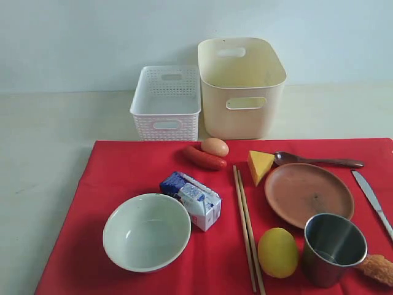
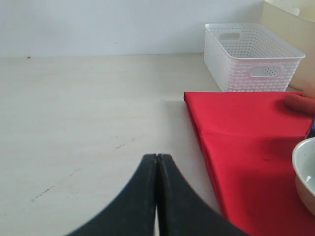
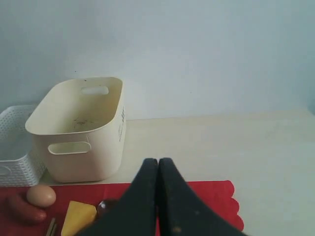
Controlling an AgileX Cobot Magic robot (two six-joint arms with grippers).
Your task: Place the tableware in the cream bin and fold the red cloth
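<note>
The red cloth lies flat with everything on it. On it are the pale green bowl, brown plate, steel cup, chopsticks, dark spoon and silver knife. Behind it stands the cream bin, nothing showing inside. My left gripper is shut and empty over bare table, off the cloth's edge. My right gripper is shut and empty above the cloth's scalloped corner, beside the cream bin. Neither arm shows in the exterior view.
A white perforated basket sits left of the cream bin. An egg, sausage, cheese wedge, lemon, milk carton and a breaded piece also lie on the cloth. Bare table surrounds the cloth.
</note>
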